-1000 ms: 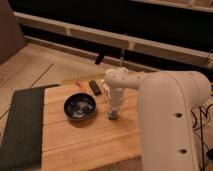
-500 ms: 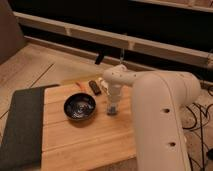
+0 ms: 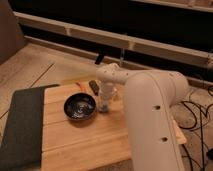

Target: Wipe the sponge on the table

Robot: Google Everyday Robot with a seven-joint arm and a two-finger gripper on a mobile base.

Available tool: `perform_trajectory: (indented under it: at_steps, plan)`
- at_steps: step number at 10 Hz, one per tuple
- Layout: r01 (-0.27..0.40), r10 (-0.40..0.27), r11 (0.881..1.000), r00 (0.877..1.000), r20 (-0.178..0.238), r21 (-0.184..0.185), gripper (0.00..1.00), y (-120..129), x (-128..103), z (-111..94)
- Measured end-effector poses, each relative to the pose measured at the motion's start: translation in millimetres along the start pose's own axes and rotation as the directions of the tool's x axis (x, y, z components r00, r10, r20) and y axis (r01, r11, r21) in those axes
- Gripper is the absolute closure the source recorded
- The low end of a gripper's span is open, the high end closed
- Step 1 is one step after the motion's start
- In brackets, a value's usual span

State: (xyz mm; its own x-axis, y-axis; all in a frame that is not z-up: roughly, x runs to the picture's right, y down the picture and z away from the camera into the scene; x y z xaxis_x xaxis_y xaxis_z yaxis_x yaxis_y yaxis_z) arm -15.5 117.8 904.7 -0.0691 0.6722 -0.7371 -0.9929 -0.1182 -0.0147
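My gripper (image 3: 104, 104) points straight down at the middle of the light wooden table (image 3: 85, 142), just right of a black bowl. A small grey-blue sponge (image 3: 104, 108) shows at the gripper's tips, pressed against the plank top, and the gripper is shut on it. Most of the sponge is hidden by the fingers. My thick white arm (image 3: 150, 115) reaches in from the right and covers the table's right part.
The black bowl (image 3: 79, 106) stands close to the left of the gripper. A small dark bar (image 3: 93, 86) lies near the table's far edge. A dark grey mat (image 3: 20, 125) covers the left end. Cables (image 3: 197, 112) trail on the floor at right.
The gripper has slid left along the tabletop with the sponge, closer to the black bowl. The bowl and the dark bar have stayed in place.
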Motion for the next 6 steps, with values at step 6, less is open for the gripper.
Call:
perform_trajectory:
  at_steps: [6]
  plan:
    - [-0.088,0.089,0.996,0.995,-0.038,0.016,1.0,-21.1,51.6,6.2]
